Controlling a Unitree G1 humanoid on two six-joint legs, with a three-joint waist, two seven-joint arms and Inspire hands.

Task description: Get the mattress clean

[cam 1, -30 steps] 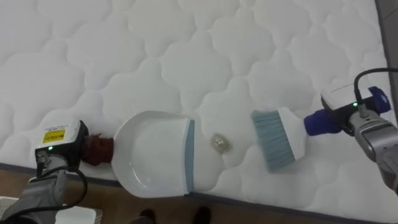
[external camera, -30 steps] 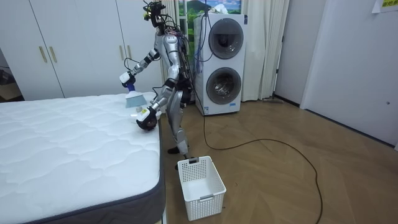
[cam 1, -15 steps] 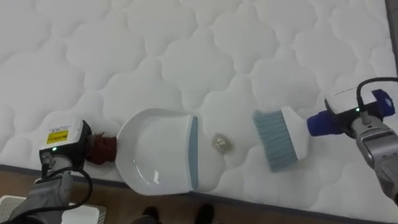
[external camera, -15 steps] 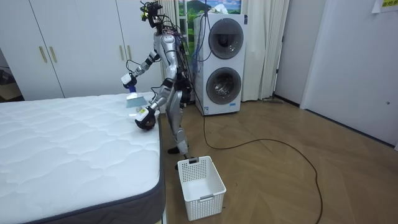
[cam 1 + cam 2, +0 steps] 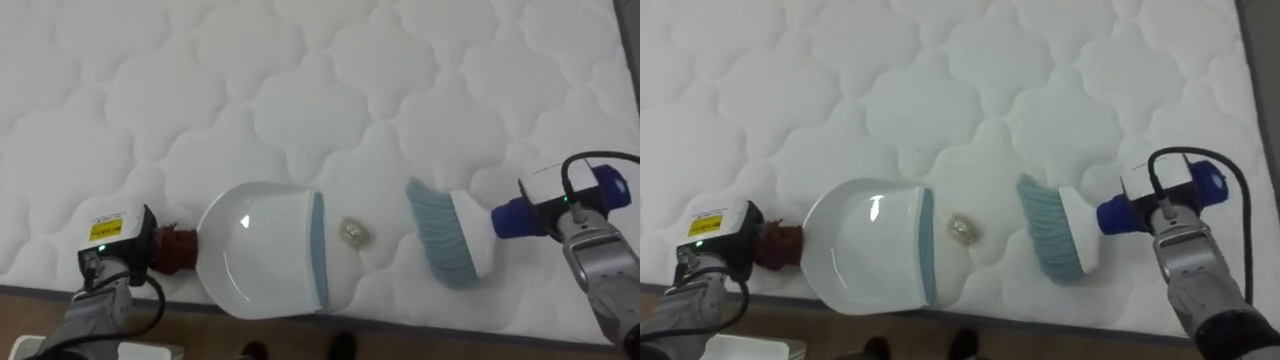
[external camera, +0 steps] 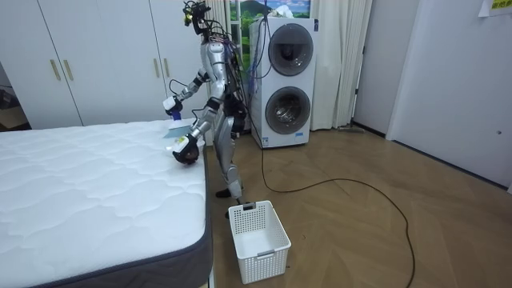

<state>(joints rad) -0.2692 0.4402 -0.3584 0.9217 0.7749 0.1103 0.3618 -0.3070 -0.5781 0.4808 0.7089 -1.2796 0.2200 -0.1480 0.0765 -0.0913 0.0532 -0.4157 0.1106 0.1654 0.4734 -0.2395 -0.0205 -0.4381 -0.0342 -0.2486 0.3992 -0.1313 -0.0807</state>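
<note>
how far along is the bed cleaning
Nothing swept up yet: the dustpan, in the left hand, looks empty. In hand: the right hand holds the brush near a small scrap on the mattress, at the pan's lip. Left: sweep it in.

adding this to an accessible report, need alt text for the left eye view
A small crumpled scrap lies on a white quilted mattress between a white dustpan, at the robot's left hand, and a blue-bristled brush at its right hand. All sit near the mattress's near edge.
</note>
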